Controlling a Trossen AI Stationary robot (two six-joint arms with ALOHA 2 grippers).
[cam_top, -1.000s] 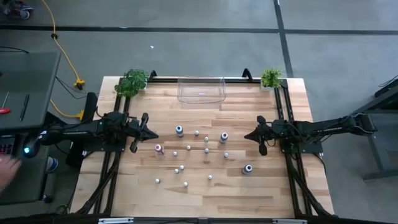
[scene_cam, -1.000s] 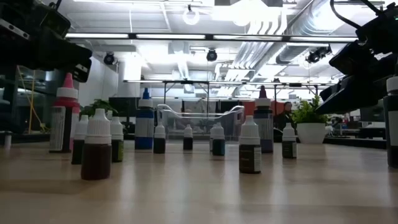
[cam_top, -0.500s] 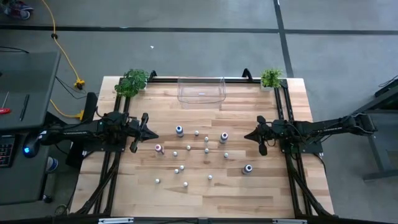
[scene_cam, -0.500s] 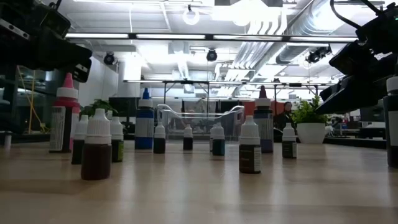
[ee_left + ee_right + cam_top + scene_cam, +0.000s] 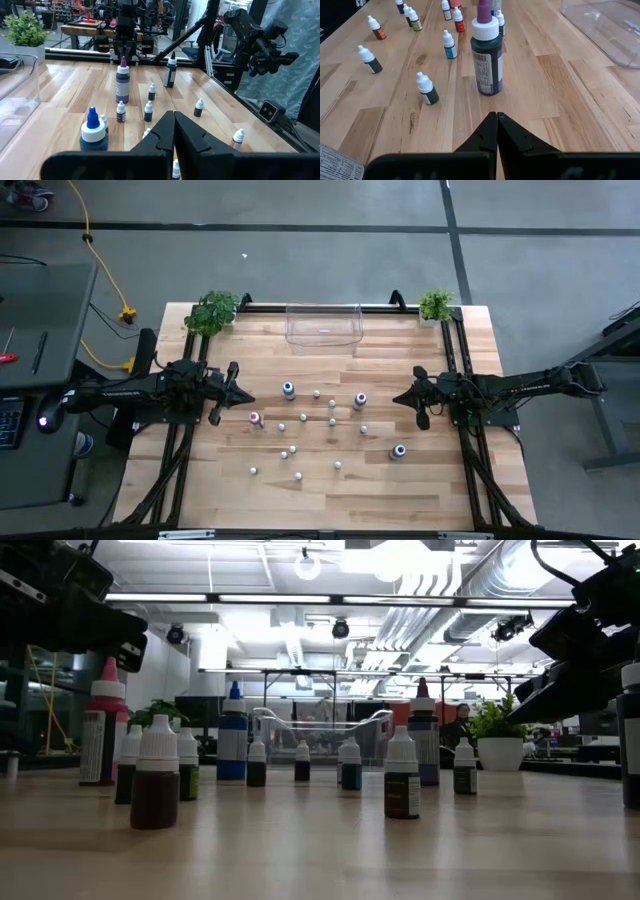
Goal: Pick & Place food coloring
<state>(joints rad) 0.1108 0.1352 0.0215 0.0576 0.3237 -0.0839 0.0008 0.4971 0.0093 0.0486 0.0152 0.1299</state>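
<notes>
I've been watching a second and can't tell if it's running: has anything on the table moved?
Nothing visibly changed. The left hand and right hand hang shut on either side of the food coloring bottles, holding nothing, and the clear bin sits where it was.

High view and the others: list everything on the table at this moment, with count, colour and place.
Large food coloring bottles: four, blue, pink, purple and black caps, mid-table.
Small food coloring bottles: about ten, white caps, scattered among the large ones.
Clear plastic bin: one, empty, far edge centre.
Potted plants: two, green, far corners.
Table: one, light wood.
Left gripper: shut, empty, left of the bottles.
Right gripper: shut, empty, right of the bottles.
</notes>
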